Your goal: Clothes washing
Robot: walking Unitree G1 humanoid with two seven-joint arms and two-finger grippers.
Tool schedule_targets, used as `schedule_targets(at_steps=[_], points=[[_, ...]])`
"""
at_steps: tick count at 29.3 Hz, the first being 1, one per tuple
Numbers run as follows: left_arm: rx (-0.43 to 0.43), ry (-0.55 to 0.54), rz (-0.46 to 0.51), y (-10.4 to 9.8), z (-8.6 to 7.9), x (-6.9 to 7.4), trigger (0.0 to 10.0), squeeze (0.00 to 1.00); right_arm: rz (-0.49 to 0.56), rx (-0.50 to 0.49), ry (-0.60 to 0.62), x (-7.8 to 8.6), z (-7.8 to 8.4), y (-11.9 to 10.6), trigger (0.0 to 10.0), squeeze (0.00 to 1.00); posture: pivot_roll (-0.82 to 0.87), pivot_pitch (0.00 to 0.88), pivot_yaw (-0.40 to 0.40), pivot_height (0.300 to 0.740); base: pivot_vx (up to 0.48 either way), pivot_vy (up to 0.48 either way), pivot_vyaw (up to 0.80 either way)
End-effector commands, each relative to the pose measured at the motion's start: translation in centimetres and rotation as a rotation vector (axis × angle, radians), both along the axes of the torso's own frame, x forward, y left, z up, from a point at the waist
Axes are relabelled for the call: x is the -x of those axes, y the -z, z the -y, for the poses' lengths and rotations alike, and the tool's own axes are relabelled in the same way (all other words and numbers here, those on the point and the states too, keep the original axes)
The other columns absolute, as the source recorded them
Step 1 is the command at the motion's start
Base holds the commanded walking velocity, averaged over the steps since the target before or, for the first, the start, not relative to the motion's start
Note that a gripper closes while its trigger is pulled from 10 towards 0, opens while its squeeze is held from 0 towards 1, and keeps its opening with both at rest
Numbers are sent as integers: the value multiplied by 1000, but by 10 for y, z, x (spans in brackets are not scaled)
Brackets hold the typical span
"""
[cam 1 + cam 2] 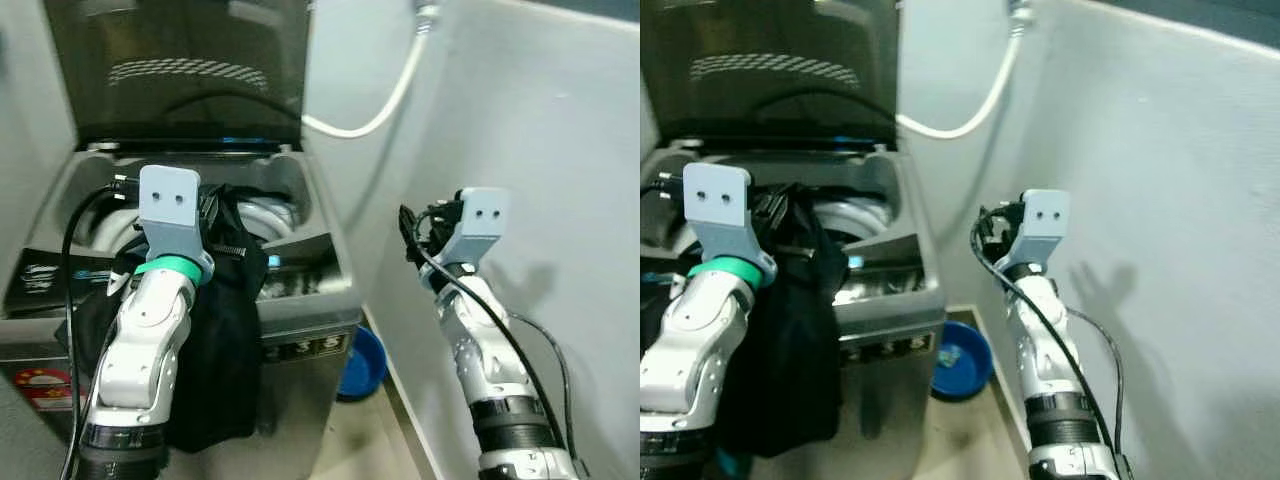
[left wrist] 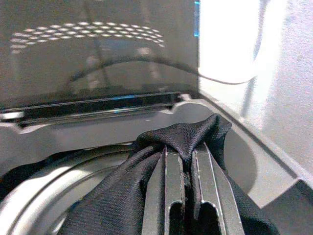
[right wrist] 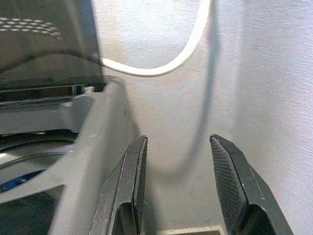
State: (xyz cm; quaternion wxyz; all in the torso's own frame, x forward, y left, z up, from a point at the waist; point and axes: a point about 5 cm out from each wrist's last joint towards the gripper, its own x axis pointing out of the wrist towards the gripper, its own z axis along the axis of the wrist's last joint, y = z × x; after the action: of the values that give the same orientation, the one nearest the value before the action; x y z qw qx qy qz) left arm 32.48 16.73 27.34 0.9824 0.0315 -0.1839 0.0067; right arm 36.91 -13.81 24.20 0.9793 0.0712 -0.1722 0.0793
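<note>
left hand [image 2: 185,161]: fingers pinched tight on a black garment [image 2: 146,166], fold bunched over the fingertips
garment: most of it hangs below the left hand, draped down the front of the washer [image 1: 300,330], outside the tub
tub [image 2: 58,181]: just past and under the left hand, metal rim showing; something white [image 1: 268,212] inside, can't tell what
lid [image 1: 190,70]: up, beyond the left hand, clear of the path
right hand [image 3: 178,191]: fingers spread, holding nothing, beside the washer facing the wall [image 3: 274,73] and hose [image 3: 166,63]
basin [image 1: 362,362]: blue, on floor, below, between the hands
step, my read: loading. Carry the grip forward over the tub middle, lift so the hanging part clears the front edge, then release.
</note>
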Motion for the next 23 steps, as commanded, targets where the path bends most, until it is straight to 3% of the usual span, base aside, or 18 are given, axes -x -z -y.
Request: schedule_targets(at_steps=[1,4,11,23], points=[[1,15,7,-3,4,1,10000,0,-10,-15,1,0,2,0,10000,0,26,62,-6,740,0,0,-800],[6,-5,-2,-3,1,1,10000,0,4,-45,-29,0,0,-4,10000,0,26,62,-6,740,0,0,-800],[-1,-68,51,-12,-8,2,10000,0,21,-9,-82,2,-9,-8,10000,0,29,56,-9,740,0,0,0],[11,-91,70,-15,-10,7,10000,0,40,42,-140,6,-19,-7,10000,0,33,42,-13,740,385,0,0]])
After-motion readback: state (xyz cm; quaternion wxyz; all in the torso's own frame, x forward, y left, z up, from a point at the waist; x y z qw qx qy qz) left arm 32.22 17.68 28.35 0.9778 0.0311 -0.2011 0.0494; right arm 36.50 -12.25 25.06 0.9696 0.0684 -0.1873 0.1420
